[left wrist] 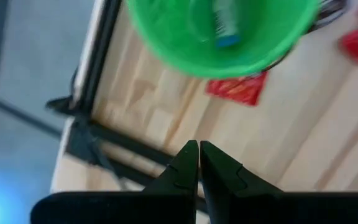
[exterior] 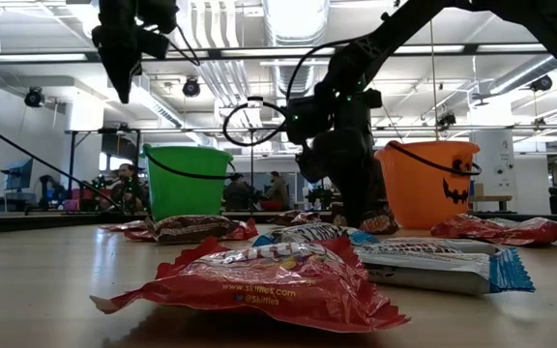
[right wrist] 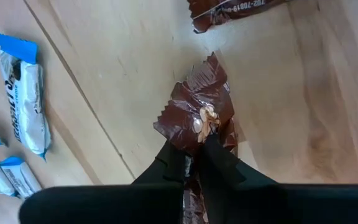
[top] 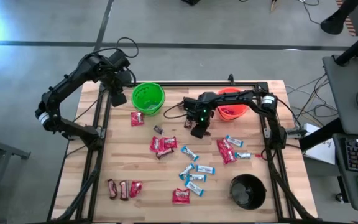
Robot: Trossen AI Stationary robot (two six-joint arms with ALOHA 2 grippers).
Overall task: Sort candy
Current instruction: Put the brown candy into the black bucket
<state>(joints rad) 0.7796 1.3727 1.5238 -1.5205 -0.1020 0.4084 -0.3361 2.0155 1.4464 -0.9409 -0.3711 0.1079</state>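
A few candies lie along the table's (top: 123,155) left half, while scattered candy (top: 194,171) crowds the middle, the green bucket (top: 148,98) and orange bucket (top: 232,102) block the far edge, and the black bucket (top: 247,191) seemingly closes the near right corner.

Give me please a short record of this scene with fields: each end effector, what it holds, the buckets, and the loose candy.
left end effector: shut, empty, raised near the green bucket
right end effector: shut on the brown candy, low over the table
green bucket content: one light-blue-and-white bar
orange bucket: far edge of the table, red candy inside
black bucket: near right corner
loose candy: red packets, light-blue-and-white bars, brown bars, scattered
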